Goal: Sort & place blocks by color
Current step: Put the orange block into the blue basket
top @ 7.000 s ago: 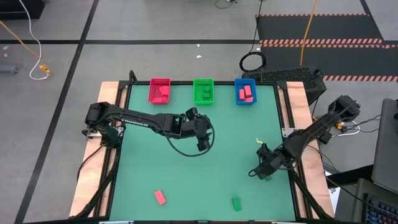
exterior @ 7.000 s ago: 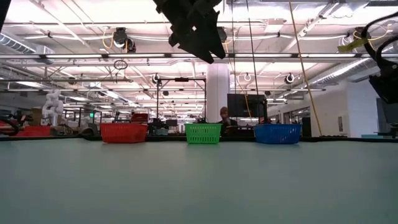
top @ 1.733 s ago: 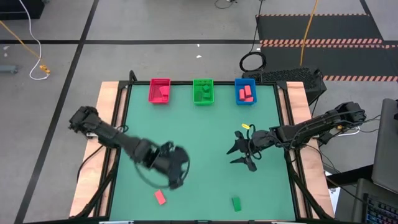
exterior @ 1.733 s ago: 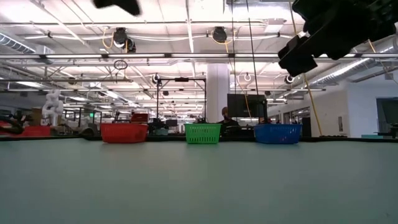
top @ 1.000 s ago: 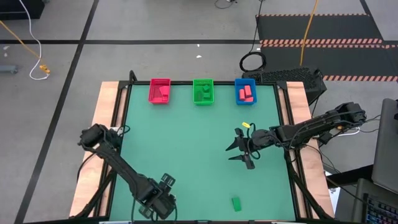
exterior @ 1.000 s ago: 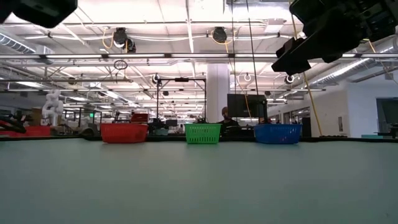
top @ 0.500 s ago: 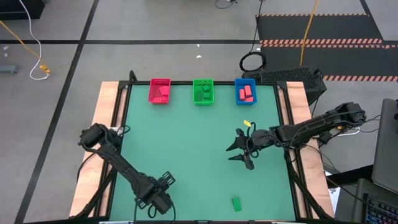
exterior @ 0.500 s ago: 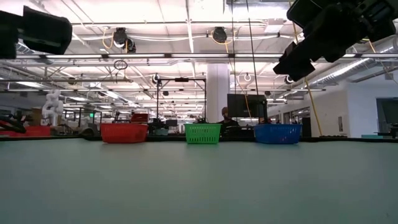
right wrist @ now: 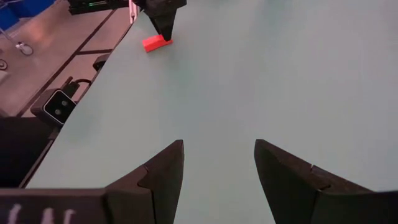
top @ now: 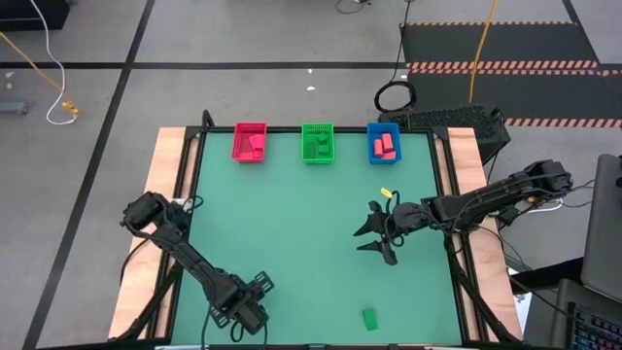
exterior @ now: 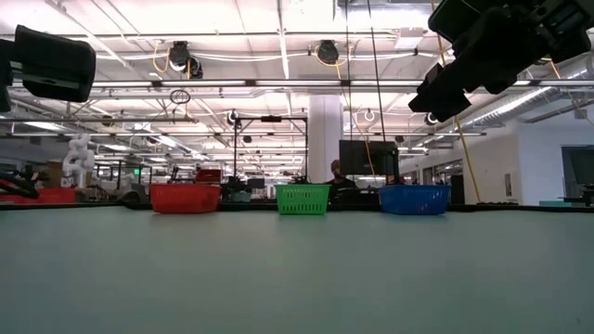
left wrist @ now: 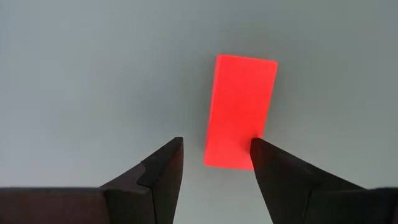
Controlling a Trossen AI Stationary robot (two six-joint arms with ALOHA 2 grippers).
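Note:
A red bar block (left wrist: 241, 112) lies flat on the green table near its near-left part. My left gripper (left wrist: 216, 144) hangs open above it, pointing down, and one fingertip overlaps the block's near corner in the left wrist view. In the high view the left gripper (top: 243, 311) hides this block. The right wrist view shows the red block (right wrist: 155, 42) under the left gripper's fingers (right wrist: 163, 18). A green block (top: 369, 318) lies near the near edge. My right gripper (top: 374, 233) is open above the table's right half, over bare table (right wrist: 219, 146).
Three bins stand along the far edge: a red bin (top: 250, 142) with red blocks, a green bin (top: 318, 143) with green blocks, and a blue bin (top: 383, 144) holding red blocks. In the low view these are the red bin (exterior: 186, 198), green bin (exterior: 303, 199) and blue bin (exterior: 414, 199).
My left arm has come down over the red block near the table's near-left part. Its place over the table has shifted a lot.

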